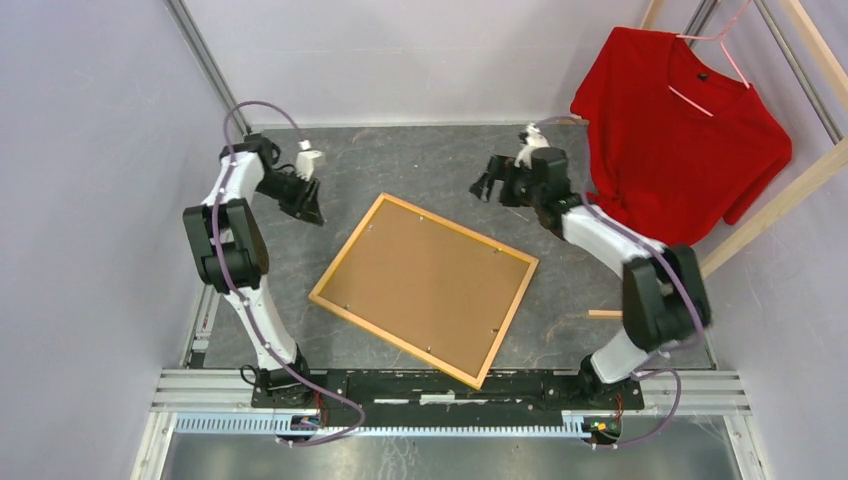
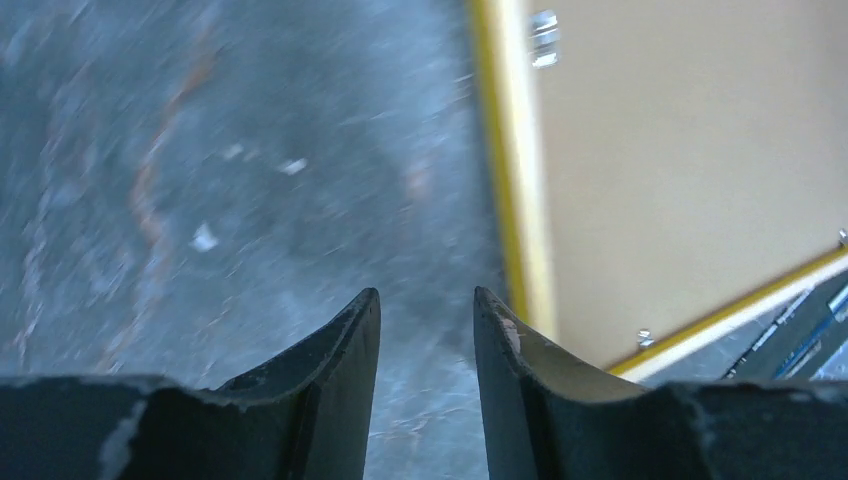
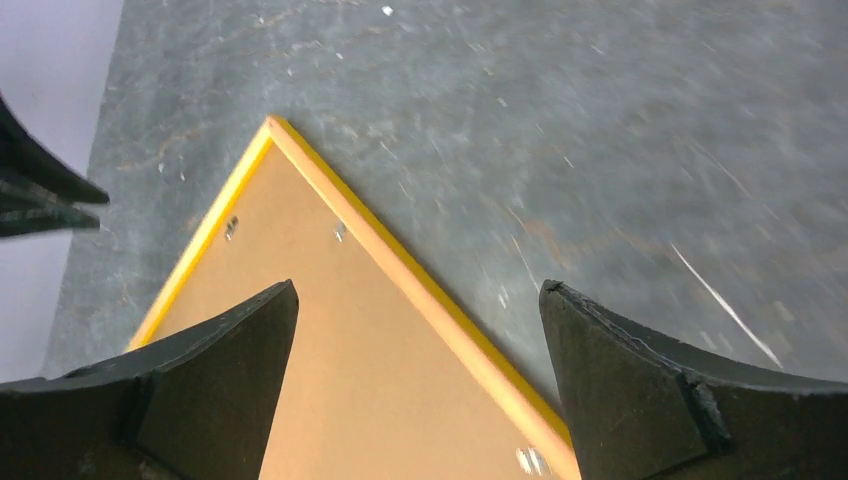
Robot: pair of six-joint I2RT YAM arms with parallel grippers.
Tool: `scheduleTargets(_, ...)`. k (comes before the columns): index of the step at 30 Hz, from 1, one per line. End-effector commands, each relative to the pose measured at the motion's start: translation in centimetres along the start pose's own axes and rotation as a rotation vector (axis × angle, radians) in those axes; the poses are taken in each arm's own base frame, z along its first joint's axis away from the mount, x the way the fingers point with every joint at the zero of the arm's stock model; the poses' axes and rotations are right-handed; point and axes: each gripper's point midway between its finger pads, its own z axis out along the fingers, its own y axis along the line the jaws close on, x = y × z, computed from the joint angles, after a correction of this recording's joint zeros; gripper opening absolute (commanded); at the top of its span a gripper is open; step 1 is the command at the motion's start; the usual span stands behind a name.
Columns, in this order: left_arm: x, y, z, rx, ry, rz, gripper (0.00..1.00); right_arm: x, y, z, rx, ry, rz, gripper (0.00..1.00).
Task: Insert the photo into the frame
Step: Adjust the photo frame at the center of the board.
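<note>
One frame (image 1: pixel 460 229), back up on the table (image 1: pixel 400 160): yellow-edged rim, brown backing panel (image 1: pixel 425 285), metal clips (image 2: pixel 544 40). Lies just right of the left fingers (image 2: pixel 345 350), narrowly parted, empty; its corner lies below the right fingers (image 3: pixel 230 370), wide, empty.

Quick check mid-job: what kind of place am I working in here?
Likely a robotics lab test cell: plain pale walls box in a dark table, two arms bolt to an aluminium rail, and a red T-shirt hangs from a wooden rack.
</note>
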Motion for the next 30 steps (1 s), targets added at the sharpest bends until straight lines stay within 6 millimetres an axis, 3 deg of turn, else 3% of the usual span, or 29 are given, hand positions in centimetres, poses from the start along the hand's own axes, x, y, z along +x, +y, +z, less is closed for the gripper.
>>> scheduleTargets(1, 3.0, 3.3, 1.2, 0.02, 0.018, -0.14, 0.46, 4.8, -2.7, -6.2, 0.084, 0.051, -0.035, 0.98)
scheduleTargets(5, 4.8, 2.8, 3.3, 0.056, 0.038, -0.166, 0.44, 9.9, -4.7, -11.5, 0.135, 0.11, -0.005, 0.98)
scheduleTargets(8, 6.0, 2.5, 4.4, 0.083, 0.061, -0.191, 0.43, 12.9, -5.4, -14.2, 0.157, 0.141, 0.025, 0.98)
scheduleTargets(13, 7.3, 1.1, 5.7, 0.147, 0.084, -0.223, 0.39, 17.6, -5.8, -16.2, 0.145, 0.22, 0.099, 0.98)
scheduleTargets(16, 7.5, -0.4, 6.3, 0.18, 0.091, -0.215, 0.39, 18.9, -5.4, -16.0, 0.102, 0.219, 0.142, 0.98)
scheduleTargets(20, 7.2, -2.8, 7.2, 0.215, 0.101, -0.188, 0.38, 18.1, -4.9, -14.7, 0.062, 0.191, 0.164, 0.98)
scheduleTargets(25, 6.9, -6.0, 8.4, 0.26, 0.133, -0.136, 0.37, 14.5, -5.0, -12.8, 0.083, 0.145, 0.12, 0.98)
scheduleTargets(30, 7.2, -6.5, 8.3, 0.255, 0.15, -0.117, 0.36, 12.2, -6.6, -12.3, 0.199, 0.134, 0.089, 0.98)
